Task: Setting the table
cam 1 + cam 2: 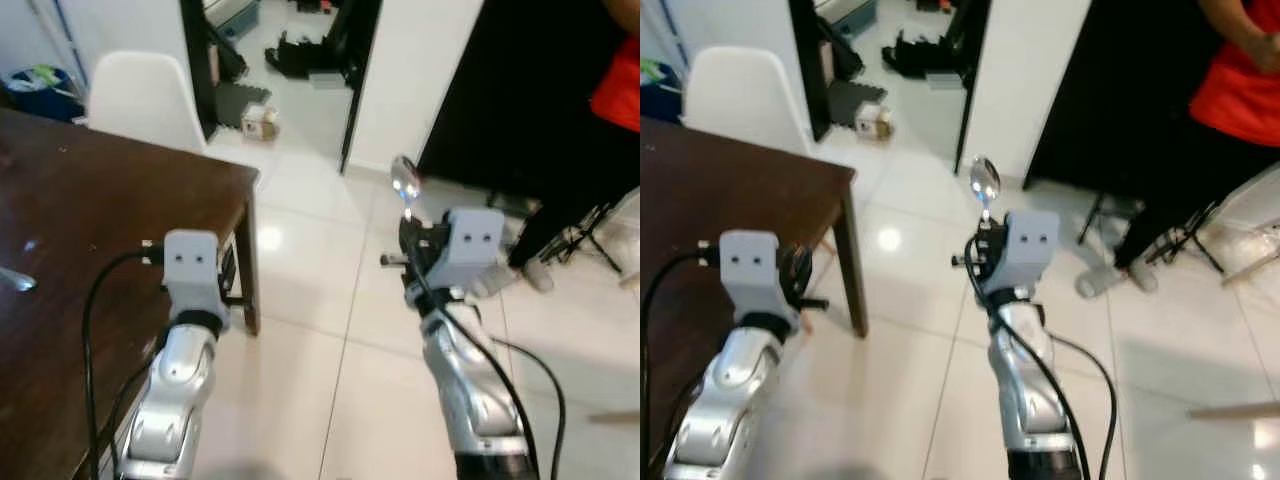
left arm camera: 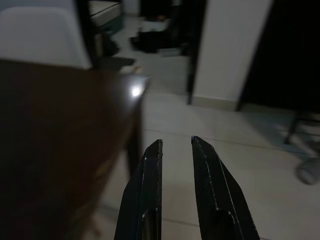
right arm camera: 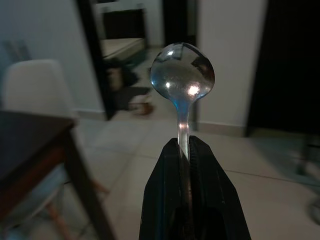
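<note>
Right claw point(image 3: 184, 150) is clamped tight on a metal spoon point(image 3: 182, 75), handle pinched between the two black fingers, bowl sticking straight out past the tips and catching the light. From the head views the spoon point(image 1: 984, 183) rides up in the air above the white tiled floor point(image 1: 330, 300), off to the right of the dark wooden counter point(image 1: 90, 230) and well apart from its corner. Left claw point(image 2: 176, 150) hangs beside the counter's edge with its fingers parted by a narrow gap, nothing between them. Something small and shiny lies on the counter near its far left edge point(image 1: 15, 280); too blurred to name. A white chair point(image 1: 145, 100) sits at the far side of the counter. Over on the right stands a person in a red top point(image 1: 1240, 80) with dark trousers, by a dark doorway
</note>
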Motion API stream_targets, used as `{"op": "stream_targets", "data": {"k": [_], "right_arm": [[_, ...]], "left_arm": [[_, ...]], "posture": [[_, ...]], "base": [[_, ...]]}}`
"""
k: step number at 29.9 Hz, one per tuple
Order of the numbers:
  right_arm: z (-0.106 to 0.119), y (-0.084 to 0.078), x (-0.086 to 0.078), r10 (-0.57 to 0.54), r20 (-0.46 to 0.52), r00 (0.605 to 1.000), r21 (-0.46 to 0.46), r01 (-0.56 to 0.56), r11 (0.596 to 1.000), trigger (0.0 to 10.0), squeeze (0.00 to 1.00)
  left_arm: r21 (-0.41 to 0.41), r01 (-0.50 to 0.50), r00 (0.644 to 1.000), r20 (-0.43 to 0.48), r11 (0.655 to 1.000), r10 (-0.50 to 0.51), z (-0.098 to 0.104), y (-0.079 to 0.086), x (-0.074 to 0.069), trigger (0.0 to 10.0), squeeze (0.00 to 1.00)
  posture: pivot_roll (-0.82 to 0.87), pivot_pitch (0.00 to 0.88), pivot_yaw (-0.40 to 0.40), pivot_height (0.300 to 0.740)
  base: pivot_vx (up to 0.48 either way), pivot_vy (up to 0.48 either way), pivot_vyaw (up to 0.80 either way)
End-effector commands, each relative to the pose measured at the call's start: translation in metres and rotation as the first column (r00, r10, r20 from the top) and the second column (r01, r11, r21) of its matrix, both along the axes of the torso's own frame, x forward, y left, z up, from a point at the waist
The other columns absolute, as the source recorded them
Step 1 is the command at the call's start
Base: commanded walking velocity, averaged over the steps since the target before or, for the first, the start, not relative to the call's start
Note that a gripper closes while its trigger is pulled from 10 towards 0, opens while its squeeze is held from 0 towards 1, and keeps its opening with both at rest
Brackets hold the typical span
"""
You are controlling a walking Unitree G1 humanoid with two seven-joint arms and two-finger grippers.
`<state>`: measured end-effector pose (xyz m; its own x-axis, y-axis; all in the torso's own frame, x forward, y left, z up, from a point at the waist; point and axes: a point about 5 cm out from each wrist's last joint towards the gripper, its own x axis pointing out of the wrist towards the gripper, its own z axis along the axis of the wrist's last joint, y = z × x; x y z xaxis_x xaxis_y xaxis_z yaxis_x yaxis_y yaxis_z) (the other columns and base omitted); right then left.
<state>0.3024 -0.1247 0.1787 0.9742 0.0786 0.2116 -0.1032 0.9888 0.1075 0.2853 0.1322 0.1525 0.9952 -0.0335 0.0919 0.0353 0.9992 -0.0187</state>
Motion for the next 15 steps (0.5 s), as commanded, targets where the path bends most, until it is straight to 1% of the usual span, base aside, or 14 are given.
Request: {"op": "stream_targets", "data": {"k": [1, 11, 15], "right_arm": [[-0.0004, -0.0021, -0.0005, -0.008, 0.006, 1.0, 0.0, 0.008, 1.0, 10.0, 0.0], [-0.0001, -0.0021, -0.0009, -0.01, 0.008, 1.0, 0.0, 0.01, 1.0, 10.0, 0.0], [0.0001, -0.002, -0.0005, -0.01, 0.009, 1.0, 0.001, 0.01, 1.0, 10.0, 0.0]], "left_arm": [[-0.006, 0.021, 1.0, -0.001, 1.0, -0.021, -0.0008, -0.0053, 0.0001, 10.0, 0.0], [-0.02, 0.078, 0.997, 0.002, 0.997, -0.078, 0.0026, -0.0131, -0.0004, 10.0, 0.0], [-0.02, 0.085, 0.996, 0.0, 0.996, -0.085, 0.0026, -0.0138, -0.0002, 10.0, 0.0]], "posture": [[-0.07, 0.019, 0.013, 0.74], [-0.07, 0.018, 0.015, 0.74], [-0.07, 0.018, 0.016, 0.74]], "base": [[0.0, 0.0, -0.8], [0.0, 0.0, -0.8], [0.0, 0.0, -0.8]]}}
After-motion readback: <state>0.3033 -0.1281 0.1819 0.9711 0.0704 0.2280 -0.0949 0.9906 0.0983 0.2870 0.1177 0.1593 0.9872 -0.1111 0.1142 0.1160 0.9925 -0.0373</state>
